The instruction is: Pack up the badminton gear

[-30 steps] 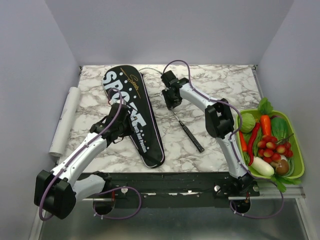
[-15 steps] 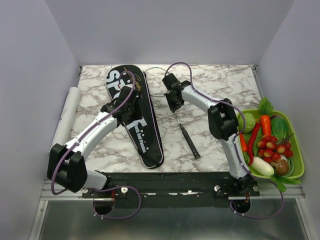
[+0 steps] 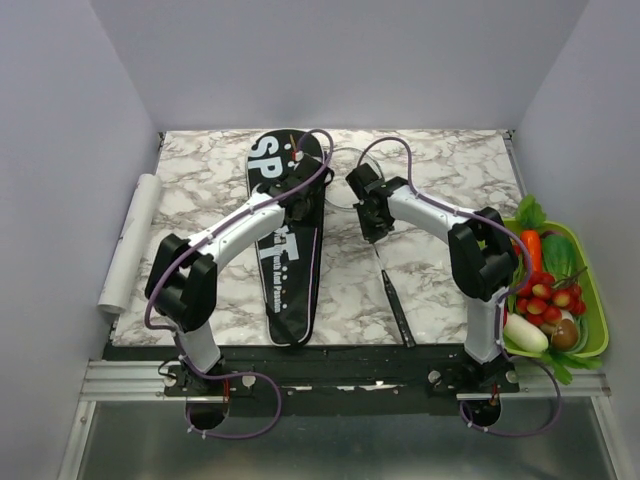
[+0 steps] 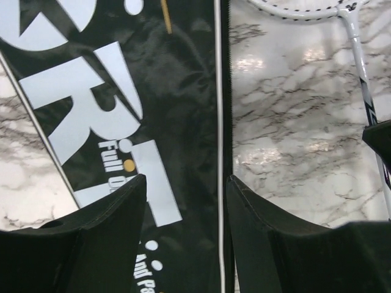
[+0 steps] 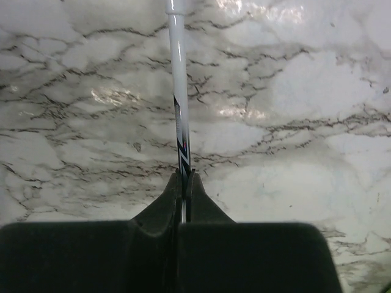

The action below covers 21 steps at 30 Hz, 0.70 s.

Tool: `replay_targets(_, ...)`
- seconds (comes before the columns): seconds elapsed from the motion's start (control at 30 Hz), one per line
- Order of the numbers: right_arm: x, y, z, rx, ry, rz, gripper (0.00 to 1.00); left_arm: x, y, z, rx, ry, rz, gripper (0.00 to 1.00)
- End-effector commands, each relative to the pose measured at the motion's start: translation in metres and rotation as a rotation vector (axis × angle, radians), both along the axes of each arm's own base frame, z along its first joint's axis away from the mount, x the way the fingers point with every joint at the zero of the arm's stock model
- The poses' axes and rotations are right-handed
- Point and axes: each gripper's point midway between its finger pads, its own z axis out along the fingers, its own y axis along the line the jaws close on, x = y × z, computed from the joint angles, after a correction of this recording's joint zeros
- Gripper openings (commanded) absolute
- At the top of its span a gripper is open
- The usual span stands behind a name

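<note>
The long black bag (image 3: 283, 262) with white SPORT lettering lies lengthwise on the marble table, left of centre. My left gripper (image 3: 303, 205) hovers open over its right edge; in the left wrist view the bag (image 4: 122, 91) and its white edge piping sit between my open fingers (image 4: 131, 207). My right gripper (image 3: 374, 222) is shut on the thin shaft of one racket (image 5: 177, 91); its black stem (image 3: 398, 312) trails toward the near edge. Its pale hoop (image 4: 293, 9) lies just right of the bag's top. No second racket shows.
A white roll (image 3: 130, 240) lies along the table's left edge. A green basket of vegetables (image 3: 590, 300) stands at the right edge. The two grippers are close together at the table's middle back.
My left arm has swung right and farther back across the bag, which has turned and shifted right. My right gripper has carried the racket right and nearer.
</note>
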Motion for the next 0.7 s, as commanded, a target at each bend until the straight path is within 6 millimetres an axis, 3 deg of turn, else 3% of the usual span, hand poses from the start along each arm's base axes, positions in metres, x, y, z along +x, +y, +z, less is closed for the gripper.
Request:
replay_targets(0.0, -0.003, -0.015, 0.012, 0.021, -0.046, -0.083, 0.01, -0.003, -0.025, 0.0, 0.107, -0.022, -0.096, 0.64)
replay_targets(0.27, -0.015, -0.018, 0.008, 0.042, -0.03, -0.085, 0.01, -0.013, -0.041, -0.023, 0.239, -0.019, -0.177, 0.68)
replay_targets(0.67, -0.017, -0.011, 0.003, 0.068, -0.005, -0.075, 0.01, -0.032, -0.018, -0.061, 0.397, -0.007, -0.155, 0.68)
